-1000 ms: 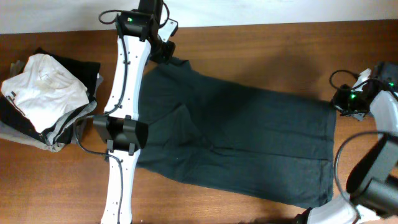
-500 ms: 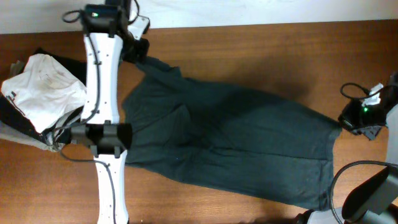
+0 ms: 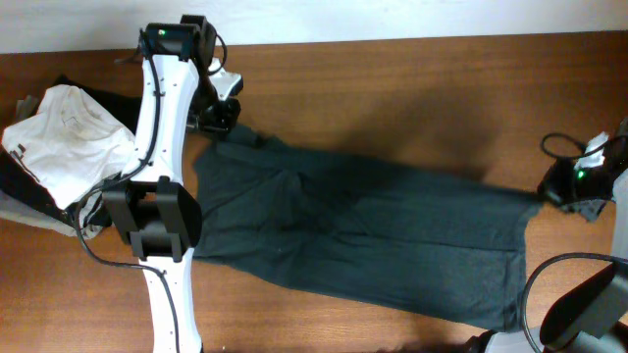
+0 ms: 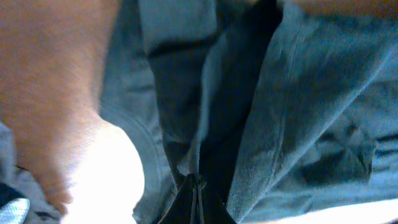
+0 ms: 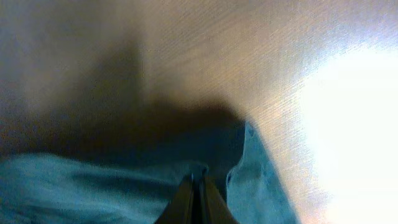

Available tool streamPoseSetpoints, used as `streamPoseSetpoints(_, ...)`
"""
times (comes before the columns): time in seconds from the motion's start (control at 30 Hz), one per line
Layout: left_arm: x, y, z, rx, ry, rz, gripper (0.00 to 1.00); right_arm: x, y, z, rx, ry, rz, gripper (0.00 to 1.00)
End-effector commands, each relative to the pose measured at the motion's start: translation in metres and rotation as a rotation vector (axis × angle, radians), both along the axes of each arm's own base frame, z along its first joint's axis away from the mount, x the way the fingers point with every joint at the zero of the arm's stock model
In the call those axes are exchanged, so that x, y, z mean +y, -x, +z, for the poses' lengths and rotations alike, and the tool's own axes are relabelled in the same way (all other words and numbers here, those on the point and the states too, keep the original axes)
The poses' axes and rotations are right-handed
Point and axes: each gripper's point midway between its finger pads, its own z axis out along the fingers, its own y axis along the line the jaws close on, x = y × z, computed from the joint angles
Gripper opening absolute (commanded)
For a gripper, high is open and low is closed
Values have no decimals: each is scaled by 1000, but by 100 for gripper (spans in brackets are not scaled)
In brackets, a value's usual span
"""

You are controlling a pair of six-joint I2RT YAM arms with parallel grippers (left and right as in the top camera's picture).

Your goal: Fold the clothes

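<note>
The clothes (image 3: 392, 235), a pair of dark green trousers, lie spread across the brown table with a few creases near the middle. My left gripper (image 3: 221, 123) is shut on the trousers' far left corner, by a bunched fold. In the left wrist view the closed gripper (image 4: 197, 182) pinches cloth (image 4: 298, 93) that hangs in folds. My right gripper (image 3: 551, 191) is shut on the trousers' far right corner at the table's right side. The right wrist view shows that gripper (image 5: 199, 177) closed on the cloth's edge (image 5: 93, 186) well above the wood.
A pile of other garments sits at the far left, a white one (image 3: 69, 137) on top of black and light grey ones. The table's back edge (image 3: 392, 41) meets a white wall. The left arm's long white links (image 3: 162, 196) reach over the trousers' left side.
My left gripper has carried the trousers' corner left and then nearer to me, off the back edge. My right gripper has pulled its corner a little to the right, stretching the cloth.
</note>
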Motion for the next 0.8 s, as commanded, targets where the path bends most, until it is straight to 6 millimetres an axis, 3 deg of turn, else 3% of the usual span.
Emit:
streamPoseSetpoints(0.0, -3, -2, 6, -36, 23, 14, 2, -22, -41, 19, -195, 97, 10, 4)
streamPoseSetpoints(0.1, -5, -16, 7, -94, 33, 13, 2, -37, -69, 35, -327, 164, 18, 4)
streamPoseSetpoints(0.23, -6, -17, 9, -102, 35, 13, 3, -35, -65, 33, -308, 154, 17, 4)
streamPoseSetpoints(0.33, -14, -13, 10, -83, 82, 11, 3, -26, -40, 18, -184, 114, 3, 4)
streamPoseSetpoints(0.57, -10, 15, 7, 32, 71, 18, 2, -8, 23, -3, 105, 63, -18, 4)
streamPoseSetpoints(0.77, -7, 37, -18, 151, 54, 23, 2, -16, 68, -14, 309, 124, -114, 4)
